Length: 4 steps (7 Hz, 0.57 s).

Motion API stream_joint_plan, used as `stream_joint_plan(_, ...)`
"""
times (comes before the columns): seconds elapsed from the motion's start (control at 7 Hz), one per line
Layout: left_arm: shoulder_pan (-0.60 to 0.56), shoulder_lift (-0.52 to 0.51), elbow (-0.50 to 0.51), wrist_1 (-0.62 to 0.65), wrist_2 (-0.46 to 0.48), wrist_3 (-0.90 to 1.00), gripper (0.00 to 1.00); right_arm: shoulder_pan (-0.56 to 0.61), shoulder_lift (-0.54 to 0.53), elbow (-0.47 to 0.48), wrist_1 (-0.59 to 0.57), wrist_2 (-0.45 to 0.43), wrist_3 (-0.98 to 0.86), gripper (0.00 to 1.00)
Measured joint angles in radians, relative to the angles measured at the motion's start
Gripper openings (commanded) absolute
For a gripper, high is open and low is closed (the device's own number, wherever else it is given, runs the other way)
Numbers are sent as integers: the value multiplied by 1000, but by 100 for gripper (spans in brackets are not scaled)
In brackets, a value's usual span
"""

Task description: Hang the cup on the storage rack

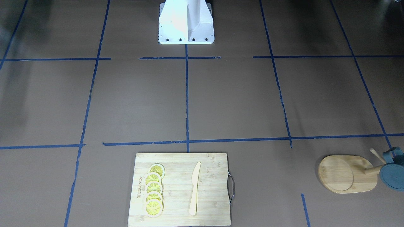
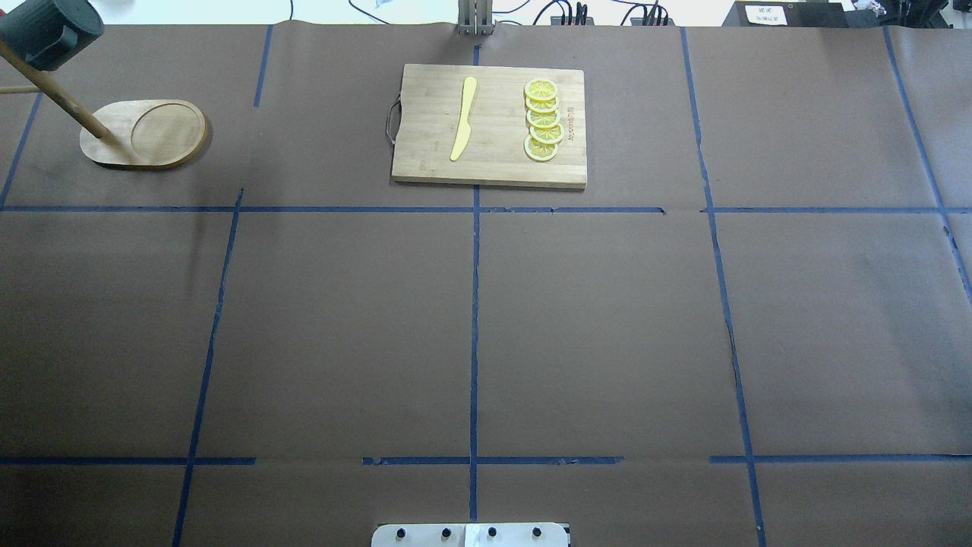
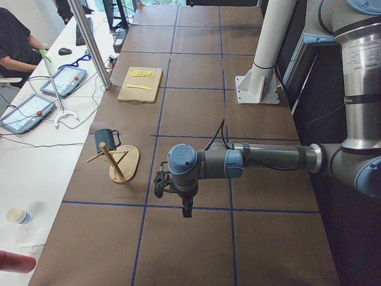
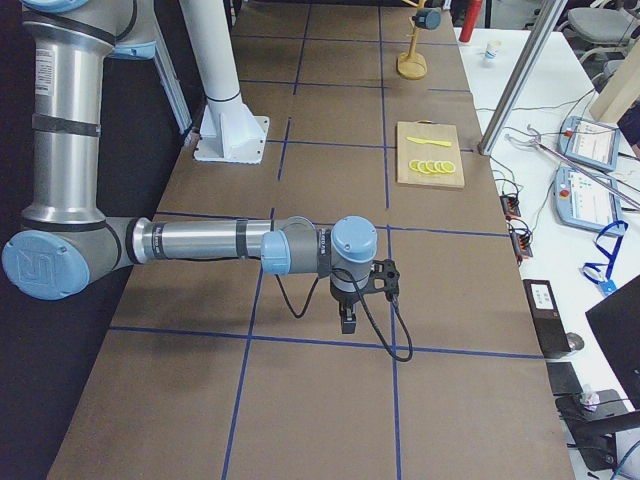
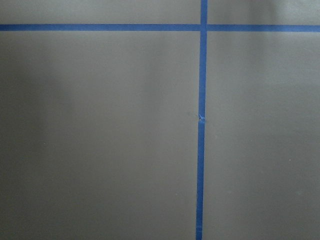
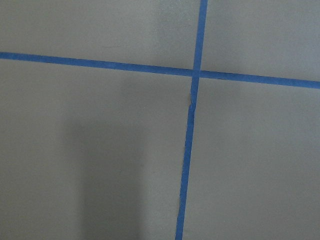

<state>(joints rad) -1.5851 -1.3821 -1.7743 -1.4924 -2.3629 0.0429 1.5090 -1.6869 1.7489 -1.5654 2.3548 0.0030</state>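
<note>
left arm [image 3: 268,158] level, left tool [image 3: 187,210] pointing down, grip unclear | right arm [image 4: 200,240] level, right tool [image 4: 347,322] down, grip unclear

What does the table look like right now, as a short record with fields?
Cup: dark blue-grey mug, hanging on a peg of the stand
Rack: light bamboo mug stand, far corner on the robot's left
Board: rectangular bamboo cutting board with yellow lemon slices and pale knife
Arms: left gripper and right gripper above the brown table, away from the mug; fingers' state unclear
</note>
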Motion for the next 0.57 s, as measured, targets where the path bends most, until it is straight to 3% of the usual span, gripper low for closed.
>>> stream_joint_plan(0.57,2,-2,0,-3,0,0,100,3,-8,6,0,10,2,100)
